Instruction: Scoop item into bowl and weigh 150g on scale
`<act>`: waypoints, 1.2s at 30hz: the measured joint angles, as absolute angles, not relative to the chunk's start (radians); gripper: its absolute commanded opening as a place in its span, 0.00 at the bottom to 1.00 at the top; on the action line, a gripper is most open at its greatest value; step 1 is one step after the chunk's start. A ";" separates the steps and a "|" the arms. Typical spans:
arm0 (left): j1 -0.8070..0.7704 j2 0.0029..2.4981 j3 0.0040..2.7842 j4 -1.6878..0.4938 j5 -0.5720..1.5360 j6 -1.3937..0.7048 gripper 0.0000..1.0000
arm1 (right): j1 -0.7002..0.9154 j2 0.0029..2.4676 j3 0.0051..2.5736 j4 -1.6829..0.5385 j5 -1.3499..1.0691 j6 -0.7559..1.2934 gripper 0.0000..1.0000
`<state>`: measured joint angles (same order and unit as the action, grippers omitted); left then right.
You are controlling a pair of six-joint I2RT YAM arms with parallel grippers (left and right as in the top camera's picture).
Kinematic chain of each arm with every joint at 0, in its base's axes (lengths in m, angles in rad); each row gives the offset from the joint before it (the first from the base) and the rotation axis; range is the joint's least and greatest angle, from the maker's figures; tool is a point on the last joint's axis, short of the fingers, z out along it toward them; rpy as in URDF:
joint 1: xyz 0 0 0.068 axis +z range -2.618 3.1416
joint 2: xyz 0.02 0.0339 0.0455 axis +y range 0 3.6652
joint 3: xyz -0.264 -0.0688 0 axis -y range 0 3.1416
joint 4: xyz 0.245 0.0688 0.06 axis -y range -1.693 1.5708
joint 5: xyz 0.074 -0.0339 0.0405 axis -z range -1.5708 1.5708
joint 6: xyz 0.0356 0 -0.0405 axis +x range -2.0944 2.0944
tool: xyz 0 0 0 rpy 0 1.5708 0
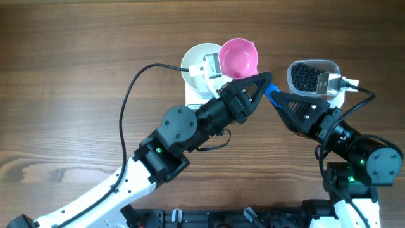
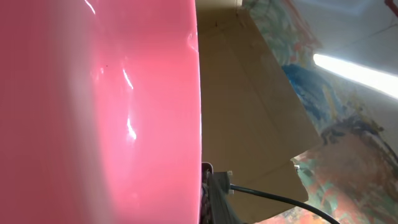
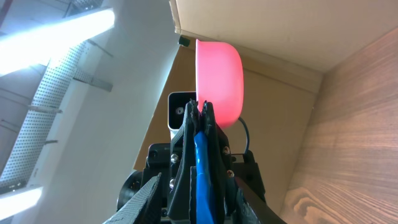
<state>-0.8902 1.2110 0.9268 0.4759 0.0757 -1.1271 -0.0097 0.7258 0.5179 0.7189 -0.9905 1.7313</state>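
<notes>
The pink scoop (image 1: 238, 57) hangs over the table beside the white bowl (image 1: 195, 60), which stands on the white scale (image 1: 197, 98). My left gripper (image 1: 259, 82) is shut on the scoop's blue handle (image 1: 273, 95). In the left wrist view the scoop (image 2: 93, 112) fills the left half and no beans show in it. My right gripper (image 1: 278, 101) meets the handle's end; in its wrist view its fingers (image 3: 146, 196) stand apart on either side of the blue handle (image 3: 202, 168), with the scoop (image 3: 219, 81) above. The black beans (image 1: 305, 76) lie in a clear tub (image 1: 318, 63).
A black cable (image 1: 133, 82) loops from the left wrist camera (image 1: 212, 66) across the wooden table (image 1: 76, 95). The right wrist camera (image 1: 329, 82) hangs over the tub's near edge. The two arms meet tip to tip in the middle.
</notes>
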 measured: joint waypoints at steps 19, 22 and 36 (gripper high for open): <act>-0.890 1.211 0.927 0.480 0.076 -1.127 0.04 | -0.010 0.728 0.518 0.718 -0.998 1.732 0.22; -0.890 1.211 0.927 0.480 0.076 -1.127 0.04 | -0.010 0.728 0.518 0.718 -0.998 1.732 0.22; -0.891 1.213 0.927 0.474 0.076 -1.121 1.00 | -0.010 0.732 0.519 0.717 -0.997 1.708 0.05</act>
<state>-0.8909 1.2125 0.9268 0.4744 0.0757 -1.1210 -0.0097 0.7319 0.5186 0.7174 -0.9966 1.7081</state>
